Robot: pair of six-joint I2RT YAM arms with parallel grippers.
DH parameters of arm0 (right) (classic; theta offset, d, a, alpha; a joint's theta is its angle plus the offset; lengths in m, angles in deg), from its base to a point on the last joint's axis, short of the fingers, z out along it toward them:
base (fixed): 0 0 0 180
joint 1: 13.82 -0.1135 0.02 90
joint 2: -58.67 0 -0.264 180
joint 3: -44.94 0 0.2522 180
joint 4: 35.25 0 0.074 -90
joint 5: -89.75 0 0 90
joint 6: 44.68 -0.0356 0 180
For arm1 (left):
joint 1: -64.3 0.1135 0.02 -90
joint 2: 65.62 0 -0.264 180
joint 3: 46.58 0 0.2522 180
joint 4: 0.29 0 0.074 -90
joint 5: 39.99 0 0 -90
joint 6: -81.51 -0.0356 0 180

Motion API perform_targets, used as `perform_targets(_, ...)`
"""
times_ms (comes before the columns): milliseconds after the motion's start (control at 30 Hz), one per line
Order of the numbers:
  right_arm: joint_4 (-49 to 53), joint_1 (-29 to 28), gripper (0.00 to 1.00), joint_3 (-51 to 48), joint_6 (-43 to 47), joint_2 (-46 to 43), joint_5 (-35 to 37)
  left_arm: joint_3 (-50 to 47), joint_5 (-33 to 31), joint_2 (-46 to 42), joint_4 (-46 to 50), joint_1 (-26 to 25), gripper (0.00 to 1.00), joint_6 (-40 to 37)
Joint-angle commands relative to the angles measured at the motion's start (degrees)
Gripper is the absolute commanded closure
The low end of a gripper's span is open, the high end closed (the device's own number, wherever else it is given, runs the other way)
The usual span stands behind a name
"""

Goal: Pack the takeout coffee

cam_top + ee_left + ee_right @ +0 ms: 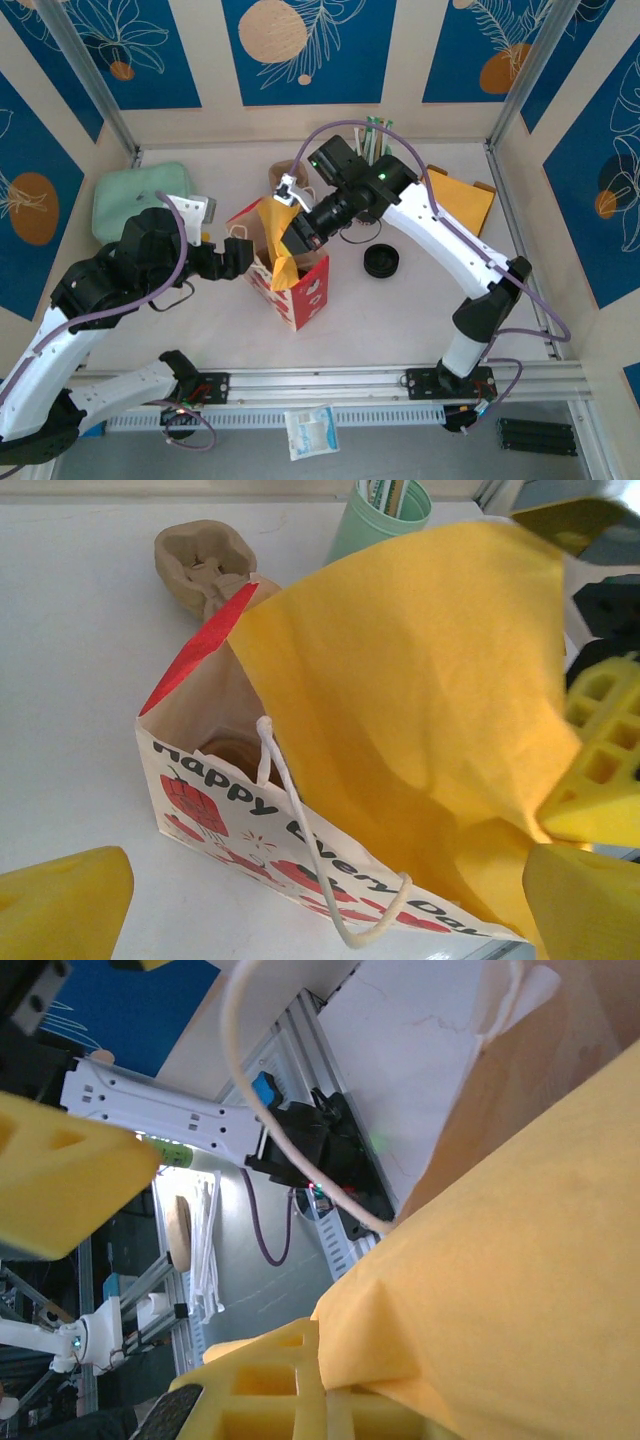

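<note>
Takeout coffee (pixel 236 755), which we take to be the round rim low inside the paper bag (pixel 230 810), should be light, thin-walled and crushable, so we'd grip its middle gently; left jaws gape at the bag's nine o'clock, right jaws pinch yellow tissue (pixel 420 680).

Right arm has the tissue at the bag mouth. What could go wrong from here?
1. Tipping: the right end effector is shut on the yellow tissue paper at the mouth of the gift bag, while the left end effector stands open beside it, not gripping it. A hard push or pull could topple the bag.
2. Snagging: the white rope handle hangs close to the right end effector and could catch when it withdraws.
</note>
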Motion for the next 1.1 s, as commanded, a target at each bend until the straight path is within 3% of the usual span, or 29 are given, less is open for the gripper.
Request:
perform_targets(0, -0.33, 0.27, 1.0, -0.76, -0.74, 1.2, 0.26, 1.4, -0.83, 0.3, -1.22, -0.52, 0.0, 0.15)
perform_targets(200, -1.13, 1.06, 0.97, -0.02, -2.3, 3.23, 2.03, 1.49, -0.74, 0.39, -1.49, -0.56, 0.01, 0.07)
perform_targets(300, -1.14, 1.24, 0.85, 0.37, -2.63, 4.08, 2.61, 1.57, -0.74, 0.48, -1.51, -0.51, 0.01, -0.02)
perform_targets(433, -0.47, 1.38, 0.62, 1.49, -2.77, 4.22, 3.88, 1.81, -0.65, 0.72, -1.57, -0.52, 0.01, -0.11)
perform_targets(633, 0.36, 1.29, 0.45, 3.91, -3.07, 2.79, 4.68, 2.12, -0.46, 1.19, -1.94, -0.54, 0.01, -0.32)
perform_targets(1067, 2.37, 1.02, 0.39, 8.88, -3.48, -0.19, 6.33, 2.79, -0.48, 2.12, -2.49, -0.51, 0.01, -0.47)
